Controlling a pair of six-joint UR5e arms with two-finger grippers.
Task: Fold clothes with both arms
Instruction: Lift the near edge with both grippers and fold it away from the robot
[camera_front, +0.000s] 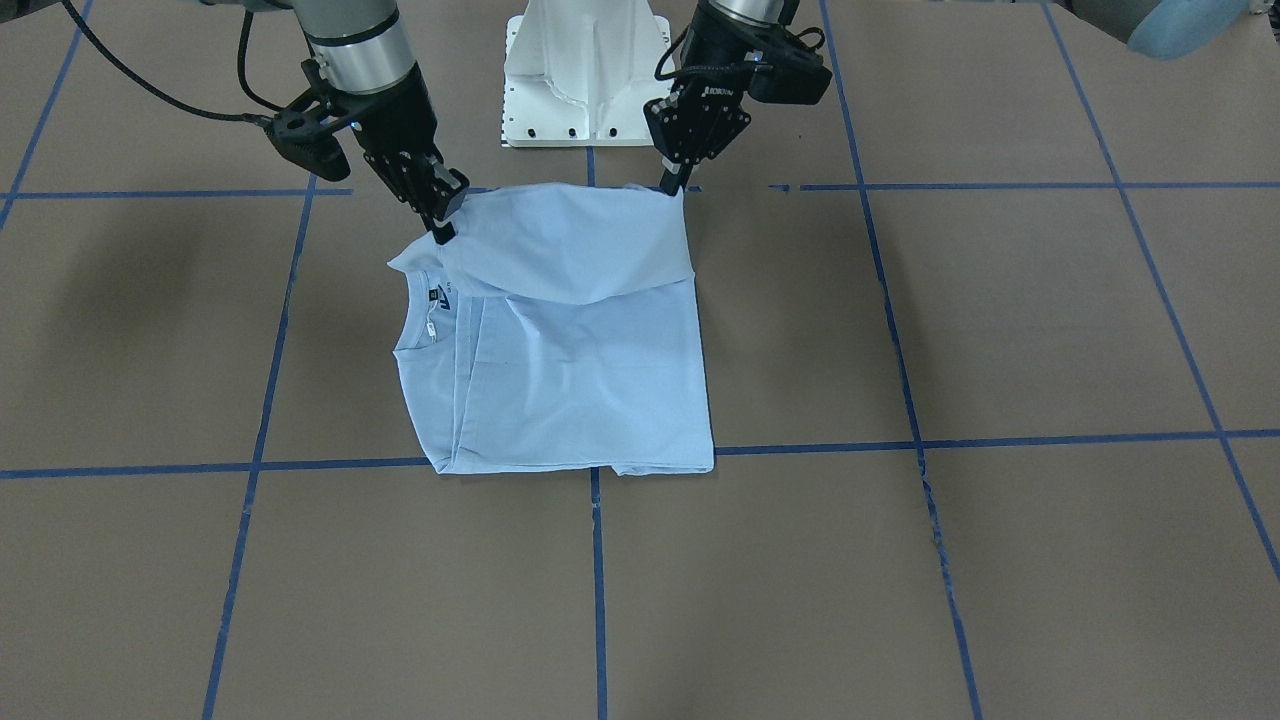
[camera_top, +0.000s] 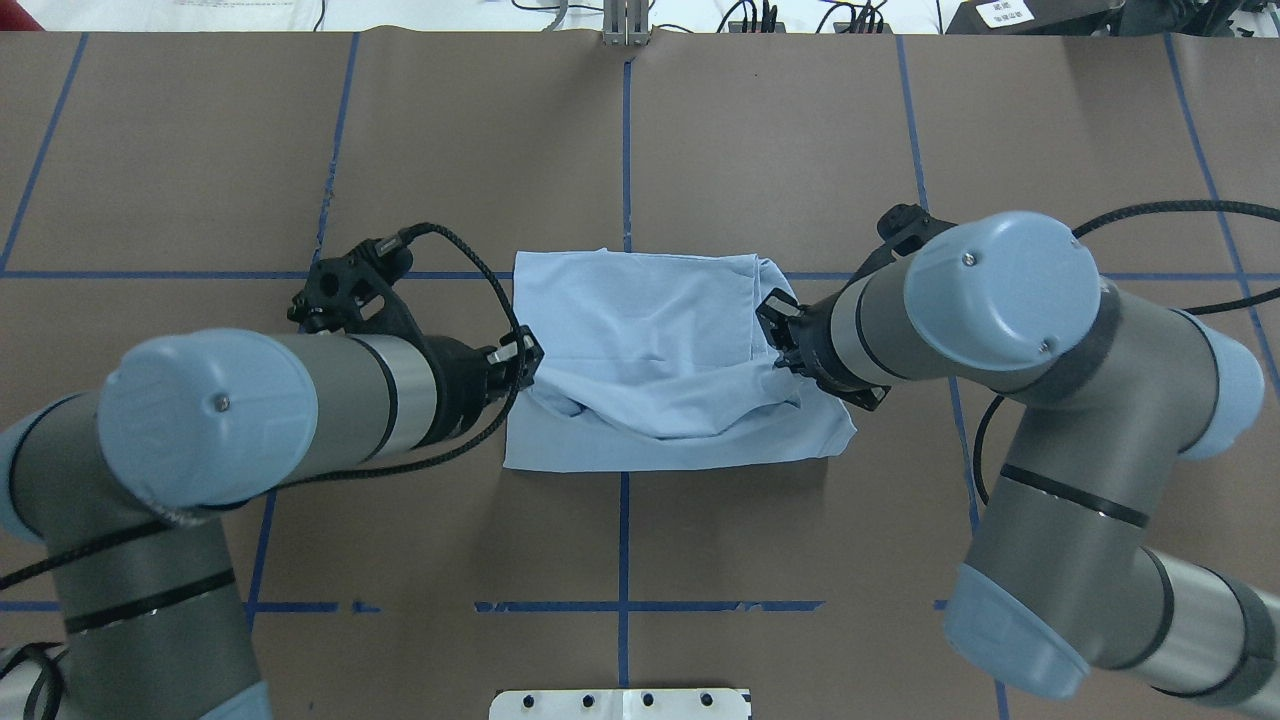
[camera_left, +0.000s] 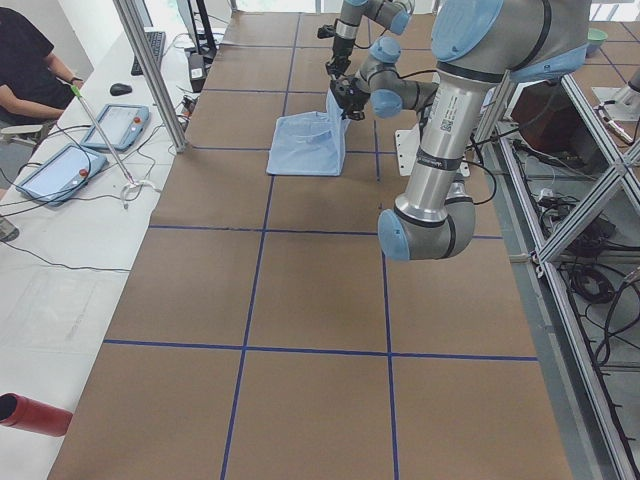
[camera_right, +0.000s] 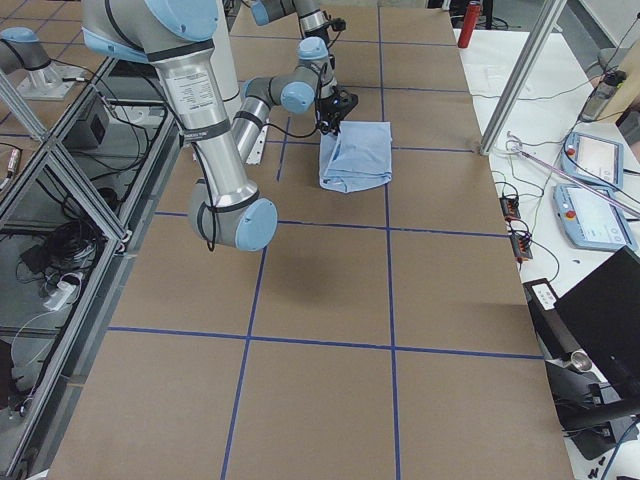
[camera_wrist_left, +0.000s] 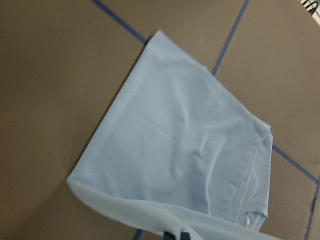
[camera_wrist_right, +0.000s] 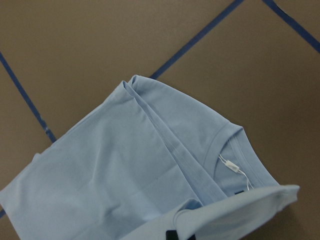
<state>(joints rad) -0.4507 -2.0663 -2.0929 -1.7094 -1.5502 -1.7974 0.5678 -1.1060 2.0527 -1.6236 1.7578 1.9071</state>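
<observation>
The light blue T-shirt (camera_front: 580, 380) lies folded to a rough square at the table's middle, with its collar and dark label (camera_front: 437, 295) toward my right arm. Its edge nearest the robot is lifted and draped over the rest. My left gripper (camera_front: 676, 186) is shut on one corner of that lifted edge, and my right gripper (camera_front: 446, 231) is shut on the other corner by the collar. In the overhead view the left gripper (camera_top: 524, 362) and the right gripper (camera_top: 778, 336) flank the shirt (camera_top: 650, 320). Both wrist views show the shirt (camera_wrist_left: 175, 145) (camera_wrist_right: 130, 175) below the held flap.
The white pedestal base (camera_front: 588, 75) stands just behind the shirt on the robot's side. Blue tape lines (camera_front: 596, 560) grid the brown table. A side table with tablets (camera_left: 60, 170), a seated person (camera_left: 25, 60) and a red bottle (camera_left: 30, 413) lies beyond the far edge.
</observation>
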